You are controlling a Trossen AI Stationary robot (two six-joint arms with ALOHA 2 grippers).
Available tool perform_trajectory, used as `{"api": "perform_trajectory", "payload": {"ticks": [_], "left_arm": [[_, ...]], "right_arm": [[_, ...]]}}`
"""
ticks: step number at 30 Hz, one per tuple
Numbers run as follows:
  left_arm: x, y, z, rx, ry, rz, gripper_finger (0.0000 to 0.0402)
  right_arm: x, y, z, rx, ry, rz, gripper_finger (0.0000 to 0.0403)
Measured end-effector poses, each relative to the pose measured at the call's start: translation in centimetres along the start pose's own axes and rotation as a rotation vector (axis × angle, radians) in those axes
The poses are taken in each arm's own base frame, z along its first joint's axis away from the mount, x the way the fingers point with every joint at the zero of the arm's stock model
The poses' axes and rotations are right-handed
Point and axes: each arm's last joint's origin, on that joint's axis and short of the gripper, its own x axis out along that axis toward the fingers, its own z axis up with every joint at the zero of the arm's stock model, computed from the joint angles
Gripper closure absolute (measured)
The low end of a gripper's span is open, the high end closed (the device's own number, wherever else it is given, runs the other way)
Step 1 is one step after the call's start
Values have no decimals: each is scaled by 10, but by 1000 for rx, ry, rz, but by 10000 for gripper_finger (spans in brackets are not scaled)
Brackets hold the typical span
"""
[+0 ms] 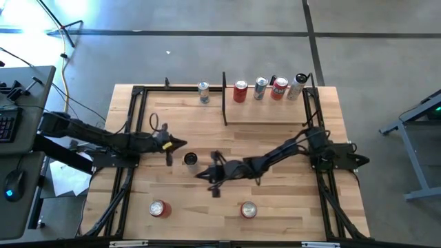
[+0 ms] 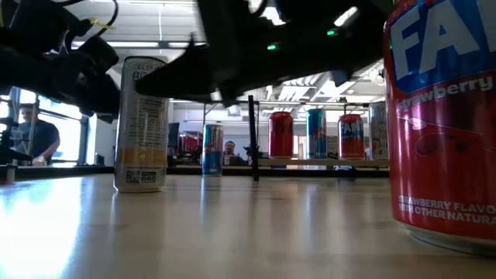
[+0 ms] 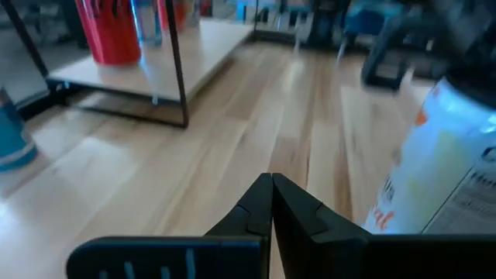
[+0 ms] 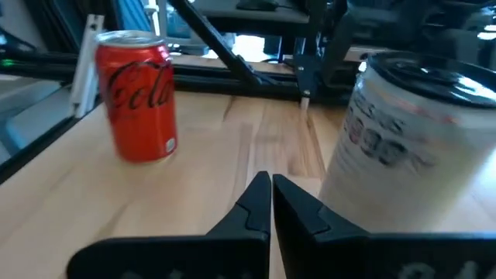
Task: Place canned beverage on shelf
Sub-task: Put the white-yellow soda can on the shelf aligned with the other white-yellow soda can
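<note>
Tabletop: both fingers closed, holding nothing.

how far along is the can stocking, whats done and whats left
Done: four cans stand on the shelf.

In hand: nothing. The left tool and right tool are both shut and empty, on either side of a white can standing mid-table.

Left: that white can, a blue can just outside the shelf's bar, and two red cans near the front edge.
</note>
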Motion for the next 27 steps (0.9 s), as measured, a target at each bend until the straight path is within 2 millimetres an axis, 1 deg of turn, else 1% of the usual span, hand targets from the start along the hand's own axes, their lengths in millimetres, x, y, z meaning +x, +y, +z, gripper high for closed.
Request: {"api": "perform_trajectory", "payload": {"ticks": [5, 10, 15, 18, 22, 24, 27], "left_arm": [[1, 5, 4, -20, -51, -30, 401], [1, 5, 4, -29, -50, -52, 401], [1, 3, 3, -26, -42, -87, 401], [1, 2, 3, -34, -33, -124, 401], [1, 2, 2, -32, -17, -129, 401], [1, 2, 1, -38, -12, -128, 401], [1, 2, 0, -44, 5, -135, 401]], "right_arm": [[22, 3, 1, 0, 0, -4, 403], [33, -1, 1, 28, 47, -32, 403], [33, -6, -3, 70, 90, -153, 403], [32, -7, -6, 89, 116, -193, 403], [31, -8, -8, 96, 142, -251, 403], [28, -8, -7, 99, 169, -284, 403], [22, -11, -2, 100, 209, -383, 403]]}}
